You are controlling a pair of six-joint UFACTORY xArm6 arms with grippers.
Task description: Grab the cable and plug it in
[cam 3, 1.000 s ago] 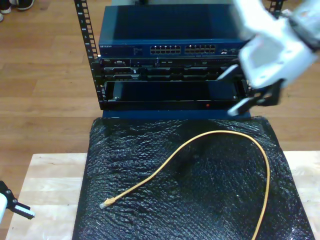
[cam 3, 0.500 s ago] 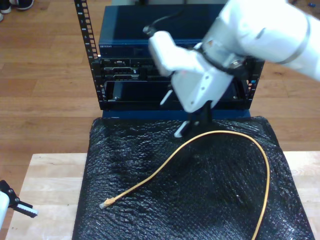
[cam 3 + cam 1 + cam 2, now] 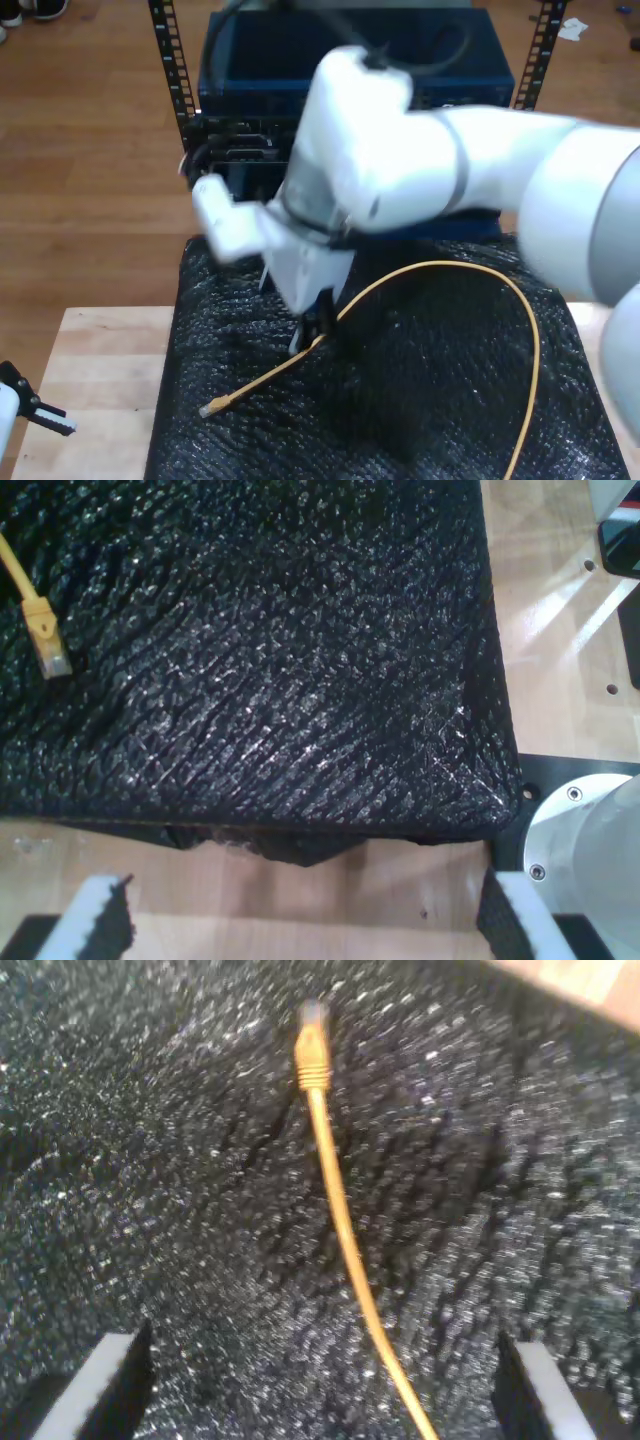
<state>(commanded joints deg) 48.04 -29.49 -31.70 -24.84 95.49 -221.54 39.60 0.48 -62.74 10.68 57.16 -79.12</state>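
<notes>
The cable (image 3: pixel 432 275) lies loose on the black mat (image 3: pixel 400 400), and its plug (image 3: pixel 312 1022) sits ahead of your second gripper (image 3: pixel 320 1385). The cord's long axis runs straight back between the two pads (image 3: pixel 100 1380). The jaws stand wide and hold nothing, though blur makes their height above the mat hard to judge. Your first gripper (image 3: pixel 300 920), equally wide and empty, hangs off the mat's edge with the plug well off to one side.
</notes>
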